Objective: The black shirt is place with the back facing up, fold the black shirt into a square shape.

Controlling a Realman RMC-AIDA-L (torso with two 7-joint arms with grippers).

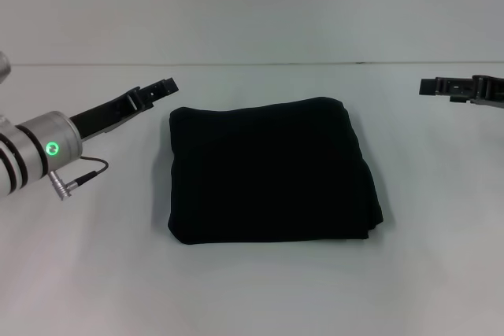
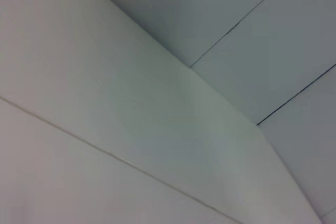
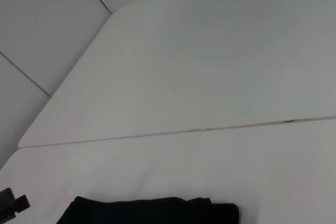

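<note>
Folded black shirt (image 1: 270, 171) between left gripper (image 1: 161, 87) and right gripper (image 1: 431, 86)

White surface (image 1: 260, 289), thin seam across its far part. Only the black shirt (image 1: 272, 171) lies on it, folded into a near-square, centred.

Light is even and diffuse, bright across the white table (image 1: 260, 289), with no hard glare. The shirt (image 1: 272, 171) reads as flat matte black, its folds nearly lost, and throws only a thin soft shadow along its left and right edges. The left gripper (image 1: 161, 88) casts a faint shadow on the table beneath it. A green indicator glows on the left wrist. The left wrist view is dimmer and greyish, with a soft gradient. The right wrist view is bright and slightly soft.
</note>
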